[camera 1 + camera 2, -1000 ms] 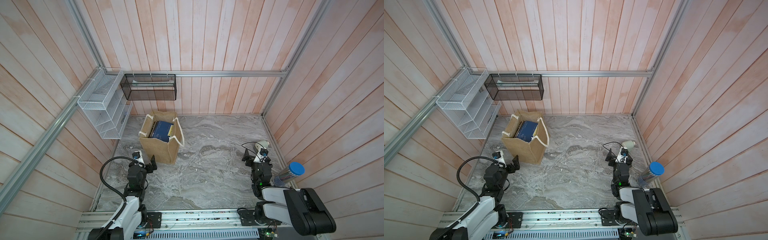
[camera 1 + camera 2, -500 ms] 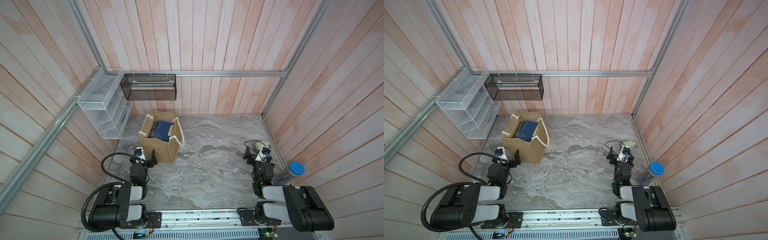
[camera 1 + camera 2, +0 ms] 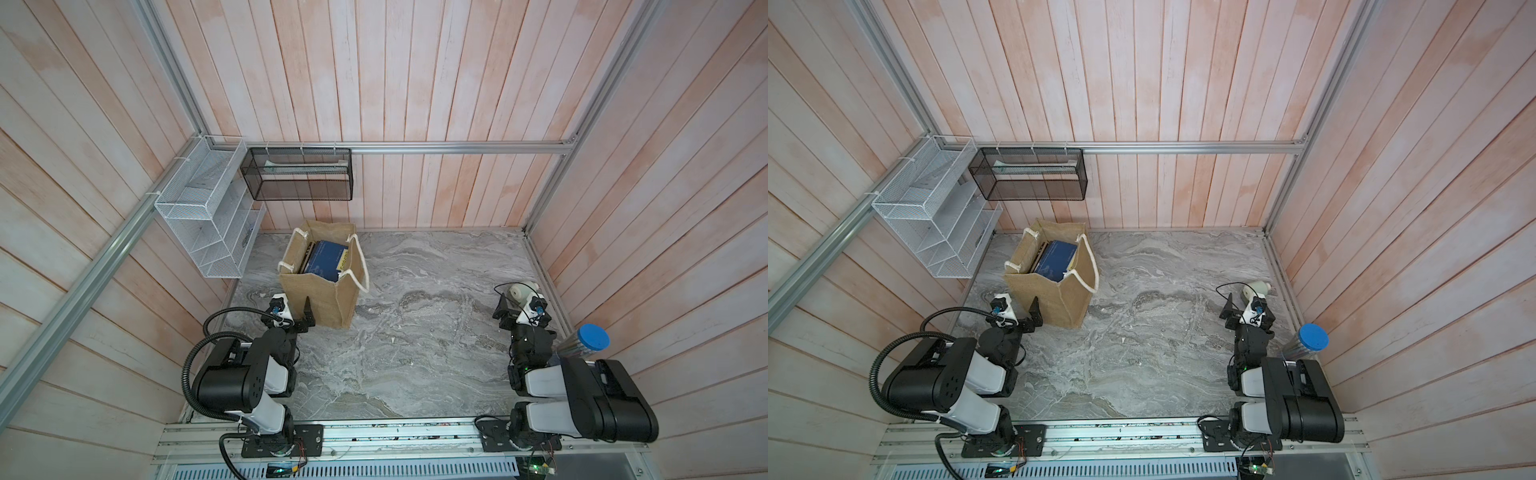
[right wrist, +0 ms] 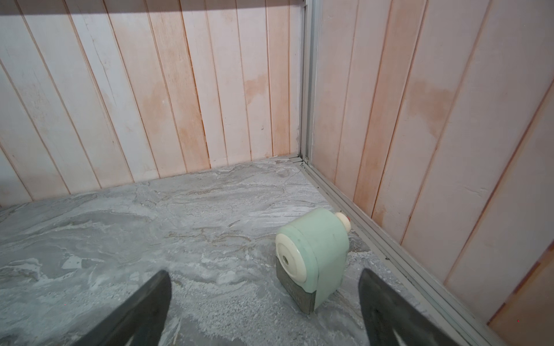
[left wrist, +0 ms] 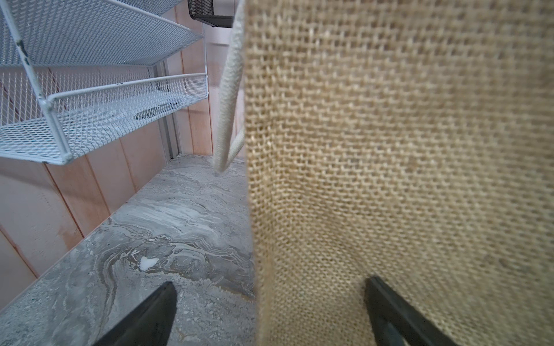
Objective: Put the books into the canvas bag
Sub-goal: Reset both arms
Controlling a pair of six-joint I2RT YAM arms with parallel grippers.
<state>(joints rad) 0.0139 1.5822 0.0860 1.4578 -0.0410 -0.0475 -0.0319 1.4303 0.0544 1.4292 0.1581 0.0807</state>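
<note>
My left gripper (image 5: 269,287) stands spread as wide as it goes and grips nothing. One finger lies over bare marble, and the other sits in front of the coarse weave at a lower corner of the canvas bag (image 3: 328,299), so close that I cannot tell whether it touches.

Taking twelve o'clock as the far wall in both top views, the bag stands upright at about ten o'clock on the table (image 3: 415,345). I sit just beside its near foot, at its six o'clock. The books (image 3: 327,258) are inside it, navy covers leaning on edge. I see none lying on the marble, so I judge the packing done, or nearly. My arm is folded low, I think to leave the bag's mouth clear. A rope handle (image 5: 229,90) droops down the outside, which keeps the opening free.

My right gripper (image 4: 263,275) is equally wide and empty, low at about three o'clock. A mint-green pencil sharpener (image 4: 311,257) stands just ahead of it, untouched, and it is no part of my job. The white mesh shelf (image 3: 199,216) at nine o'clock and the black mesh basket (image 3: 299,183) at eleven hang on the walls, above the table.
</note>
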